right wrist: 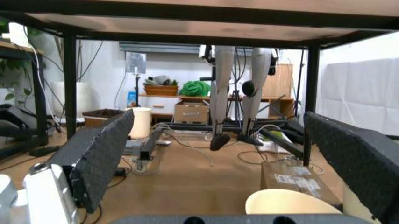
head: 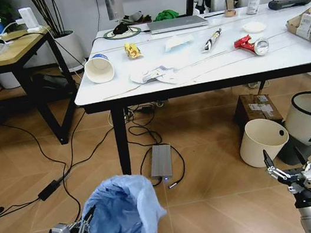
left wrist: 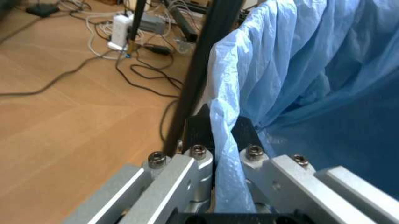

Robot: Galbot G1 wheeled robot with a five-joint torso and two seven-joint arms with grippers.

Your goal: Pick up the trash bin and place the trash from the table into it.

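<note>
Left claw [left wrist: 223, 140] pinching trash bin [head: 122, 221] liner at rim, lower left; thin bag may slip or tear when lifted. Right claw [head: 287, 164] spread, lower right.

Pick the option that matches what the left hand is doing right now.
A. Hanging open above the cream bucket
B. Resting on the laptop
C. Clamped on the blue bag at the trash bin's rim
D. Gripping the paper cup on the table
C: in the left wrist view the left hand has its fingers closed on a fold of the trash bin liner, well above the floor.
</note>
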